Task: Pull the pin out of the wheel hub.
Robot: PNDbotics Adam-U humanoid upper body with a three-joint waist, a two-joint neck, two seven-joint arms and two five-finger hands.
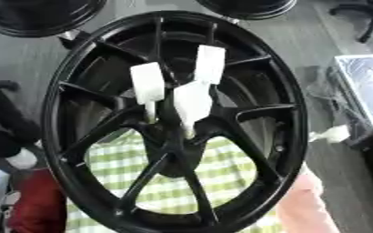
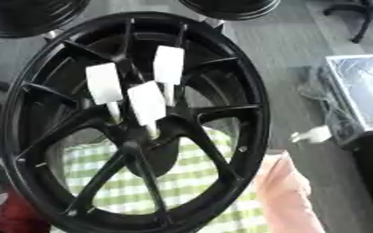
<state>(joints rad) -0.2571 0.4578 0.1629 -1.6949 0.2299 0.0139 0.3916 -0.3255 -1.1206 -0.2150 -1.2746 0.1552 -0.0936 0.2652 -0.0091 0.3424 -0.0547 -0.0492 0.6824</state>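
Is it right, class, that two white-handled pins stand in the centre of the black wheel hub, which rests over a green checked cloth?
Not quite: there are three white-handled pins, not two, as the left eye view shows. The rest holds: they stand in the centre of the black wheel hub, which rests over a green checked cloth. No robot hand shows in either view.

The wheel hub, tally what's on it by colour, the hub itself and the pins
Black wheel hub: 1
White pins, left, middle, right: 3
Total: 4
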